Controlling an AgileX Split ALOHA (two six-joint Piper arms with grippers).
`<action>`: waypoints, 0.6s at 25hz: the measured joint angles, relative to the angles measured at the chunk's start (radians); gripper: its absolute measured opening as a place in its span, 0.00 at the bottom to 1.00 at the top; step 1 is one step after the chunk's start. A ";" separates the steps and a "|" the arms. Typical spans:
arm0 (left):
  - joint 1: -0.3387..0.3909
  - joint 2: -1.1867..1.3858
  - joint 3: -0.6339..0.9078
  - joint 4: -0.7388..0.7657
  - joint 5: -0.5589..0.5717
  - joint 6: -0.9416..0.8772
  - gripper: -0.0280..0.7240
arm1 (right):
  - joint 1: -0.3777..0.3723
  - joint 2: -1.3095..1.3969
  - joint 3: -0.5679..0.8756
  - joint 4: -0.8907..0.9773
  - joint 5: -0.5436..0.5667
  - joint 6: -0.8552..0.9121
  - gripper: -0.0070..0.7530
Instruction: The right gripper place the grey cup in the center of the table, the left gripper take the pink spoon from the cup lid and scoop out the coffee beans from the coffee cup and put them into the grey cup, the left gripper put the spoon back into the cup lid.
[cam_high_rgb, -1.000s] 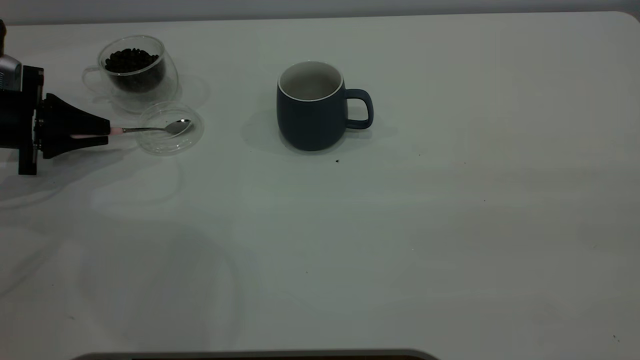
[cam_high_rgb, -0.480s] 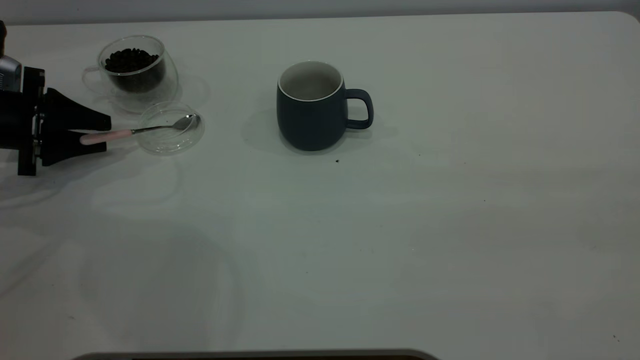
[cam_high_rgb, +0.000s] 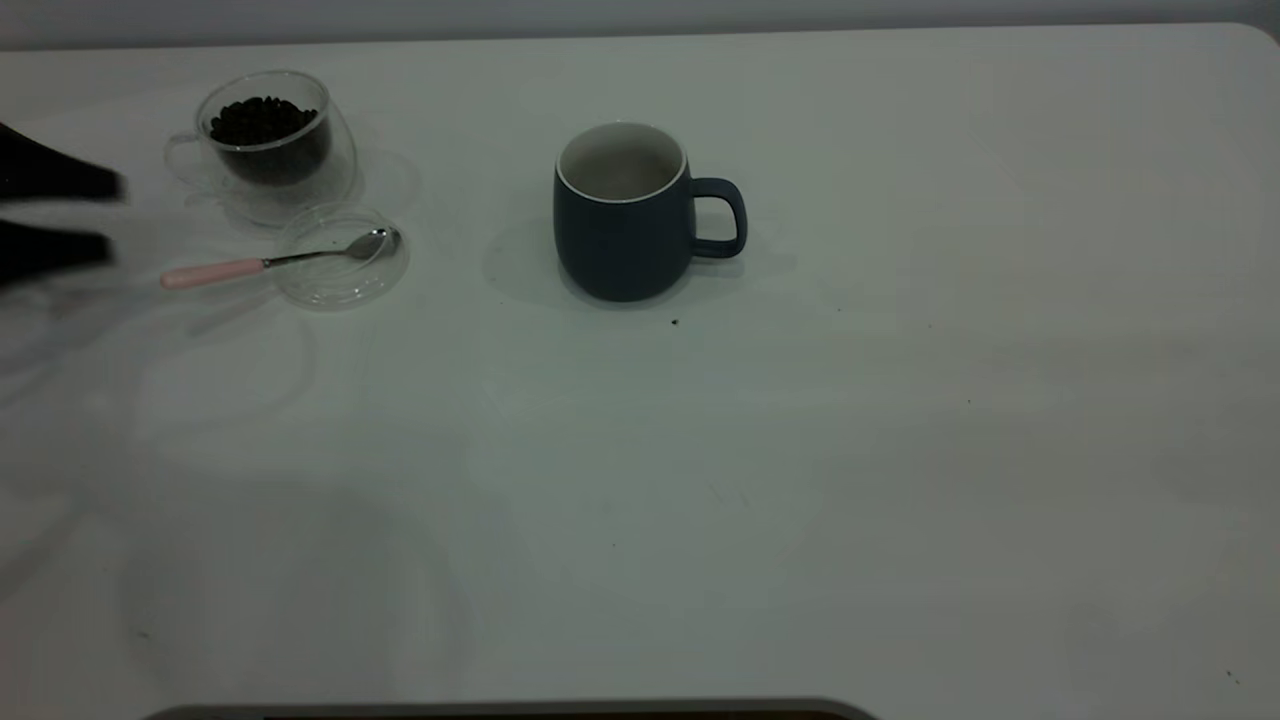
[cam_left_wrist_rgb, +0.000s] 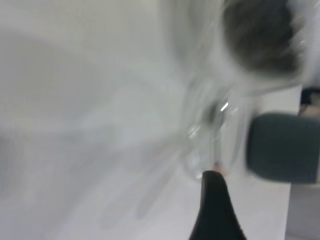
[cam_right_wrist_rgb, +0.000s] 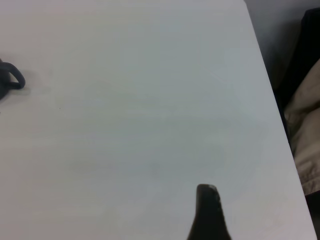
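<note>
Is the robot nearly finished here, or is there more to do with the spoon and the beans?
It looks close to finished. The grey cup stands mid-table, and the pink spoon lies with its bowl in the glass lid, free of the left hand, which is open at the table's left edge. Beans remain in the glass cup; whether any reached the grey cup cannot be seen. Nothing is being held.

Coffee cup (cam_high_rgb: 268, 145) just behind pink spoon (cam_high_rgb: 270, 263).

The black tapering left end effector (cam_high_rgb: 55, 215) was motion-blurred and cut off at the worktop's left edge; the right end effector (cam_right_wrist_rgb: 209, 212) showed one finger only.
</note>
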 joint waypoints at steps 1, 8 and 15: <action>0.018 -0.031 0.000 0.001 0.015 -0.008 0.81 | 0.000 0.000 0.000 0.000 0.000 0.000 0.79; 0.007 -0.372 0.000 0.129 0.083 -0.147 0.81 | 0.000 0.000 0.000 0.000 0.000 0.000 0.79; -0.172 -0.814 0.001 0.636 -0.049 -0.553 0.81 | 0.000 0.000 0.000 0.000 0.000 0.000 0.79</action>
